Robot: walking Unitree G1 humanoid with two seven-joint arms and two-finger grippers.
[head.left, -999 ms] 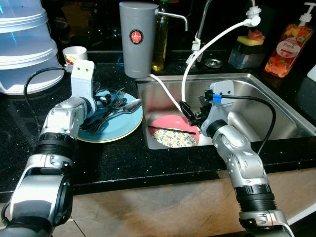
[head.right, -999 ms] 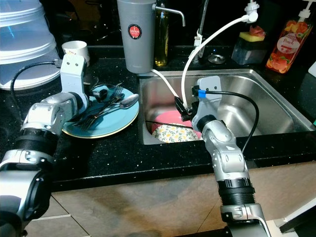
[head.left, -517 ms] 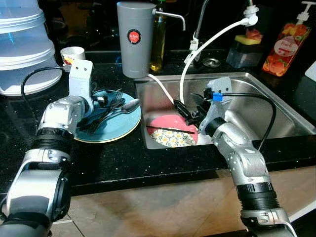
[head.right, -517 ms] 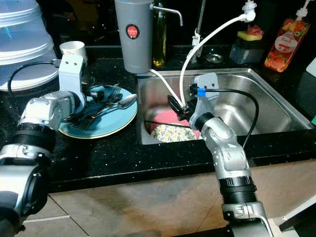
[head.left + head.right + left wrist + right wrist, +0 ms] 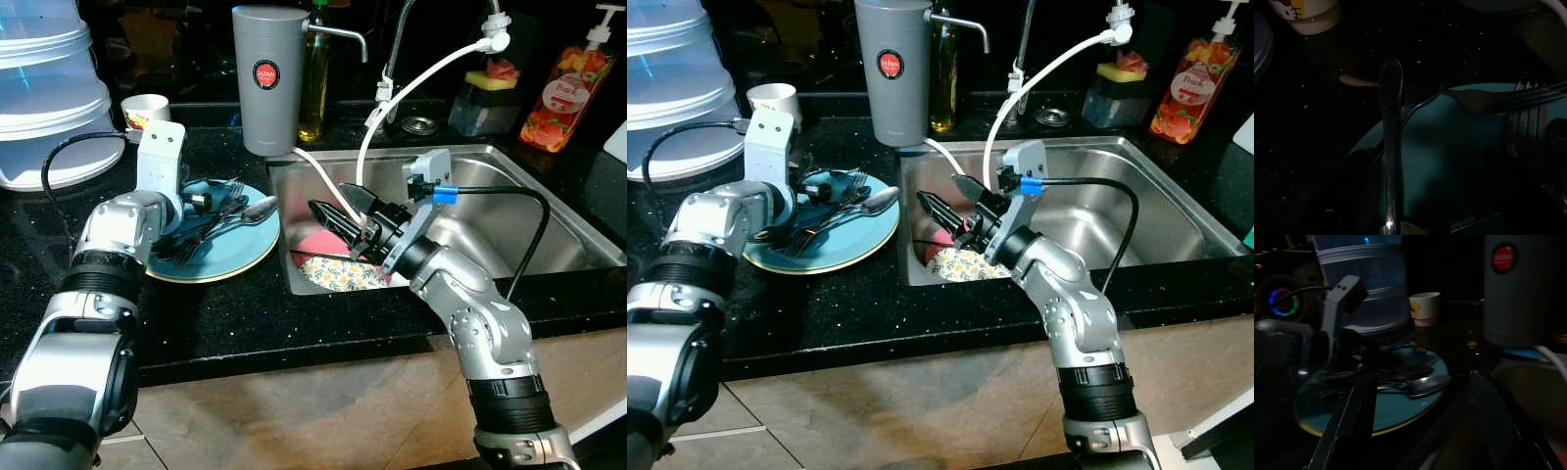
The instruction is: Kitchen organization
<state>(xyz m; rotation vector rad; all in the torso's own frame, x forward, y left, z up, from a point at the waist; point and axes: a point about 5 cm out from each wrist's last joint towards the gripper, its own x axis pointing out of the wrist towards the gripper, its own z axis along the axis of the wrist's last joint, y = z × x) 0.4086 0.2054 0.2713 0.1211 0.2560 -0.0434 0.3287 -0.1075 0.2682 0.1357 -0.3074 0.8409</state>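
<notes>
Cutlery [image 5: 220, 217] sits piled on plate [image 5: 240, 257], left hand [image 5: 196, 201] there, can't tell its grip; right hand [image 5: 338, 217] spread, empty; bowls [image 5: 338, 269] left in sink [image 5: 549, 211].

Soap bottle [image 5: 569, 90], sponge holder [image 5: 486, 101]

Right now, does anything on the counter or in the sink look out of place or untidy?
Yes. Forks and a spoon lie crossed in a loose heap on the blue plate, under the left gripper. In the sink, a black chopstick rests across a floral dish stacked against a pink bowl.
</notes>
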